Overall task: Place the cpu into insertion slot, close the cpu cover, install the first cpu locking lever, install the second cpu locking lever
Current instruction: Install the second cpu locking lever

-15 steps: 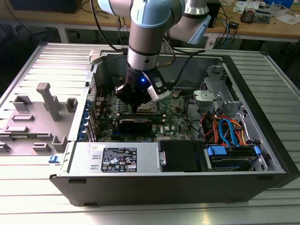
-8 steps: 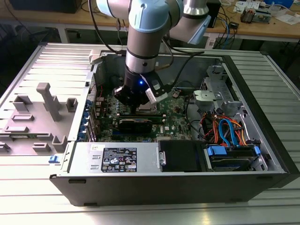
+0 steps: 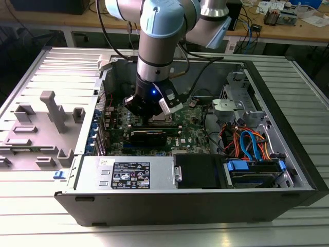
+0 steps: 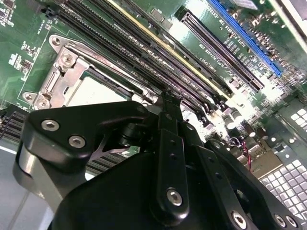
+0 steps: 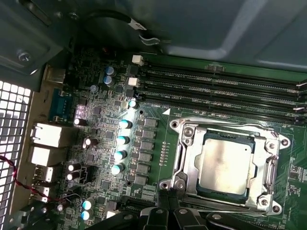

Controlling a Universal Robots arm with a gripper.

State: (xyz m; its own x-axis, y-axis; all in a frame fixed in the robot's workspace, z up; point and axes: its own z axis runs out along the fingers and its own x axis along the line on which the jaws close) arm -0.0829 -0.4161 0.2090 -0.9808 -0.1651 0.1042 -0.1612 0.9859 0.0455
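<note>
Arm plunged straight down into the open computer case [image 3: 288, 154].
Its claw [image 5: 168, 205], fingertips pressed together, hovers just beside the cpu cover [image 5: 188, 158] closed over the cpu [image 5: 225, 163].

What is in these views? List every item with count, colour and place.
cpu: one, dull silver, seated in the insertion slot.
insertion slot: one, silvery rim, on the green board.
cpu cover: one, silvery frame, lying around the chip.
memory slots: several, long and black, beside the socket.
computer case: one, dark grey, open on the table.
cables: several, orange and blue, at the exterior view's right inside the case.
gripper: one, black, fingertips together at the socket's edge.
</note>
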